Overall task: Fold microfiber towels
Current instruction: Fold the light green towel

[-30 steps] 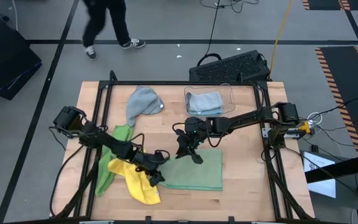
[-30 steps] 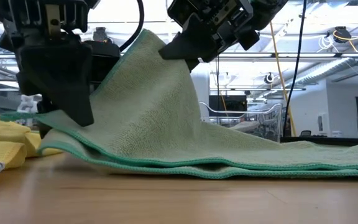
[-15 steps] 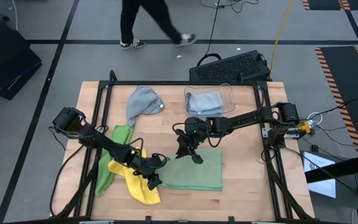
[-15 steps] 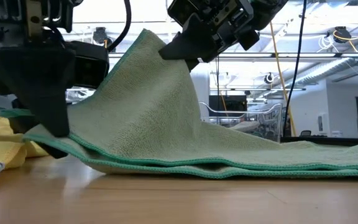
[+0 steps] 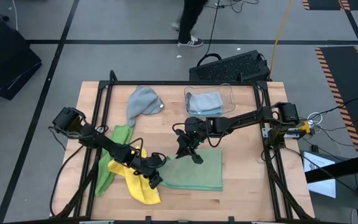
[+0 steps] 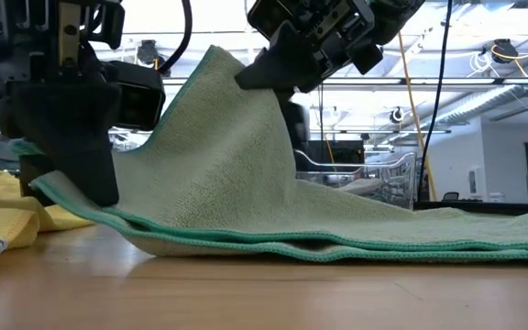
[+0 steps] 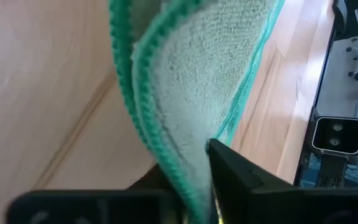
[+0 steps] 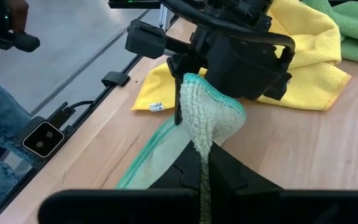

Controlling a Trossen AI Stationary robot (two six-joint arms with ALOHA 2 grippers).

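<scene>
The sage green towel (image 5: 194, 171) lies folded on the table's near middle, with its left part raised in a peak (image 6: 218, 137). My right gripper (image 5: 194, 157) is shut on that peak's top. At the towel's near left corner, my left gripper (image 5: 154, 180) is closing on the hemmed edges (image 7: 166, 124). A yellow towel (image 5: 135, 180) lies crumpled under my left arm, overlapping a bright green towel (image 5: 114, 155). A grey towel (image 5: 143, 102) rests at the far left. My left gripper has the sage towel's near left corner (image 7: 188, 180) between its two fingers, with two hemmed layers showing. The fingers slant down from the table's left. The corner (image 6: 58, 188) stands a little off the table. My right gripper pinches a bunched fold of the towel's upper layer (image 8: 202, 146) between its two fingers, slanting down from the far right. That part is lifted high (image 6: 236, 73), and the cloth slopes down from it to the part lying flat (image 6: 447, 229).
A clear bin (image 5: 210, 102) holding a light blue towel stands at the far middle, with a black case (image 5: 232, 65) beyond the table. A person (image 5: 191, 25) walks past the far side. Bare wood (image 5: 241, 149) lies to the right of the sage towel.
My left gripper has shifted slightly toward the table's near left and nearly closed on the sage towel's near left corner, which now stands a little raised. The peak held by my right gripper has stayed where it was. The person has walked rightward behind the table.
</scene>
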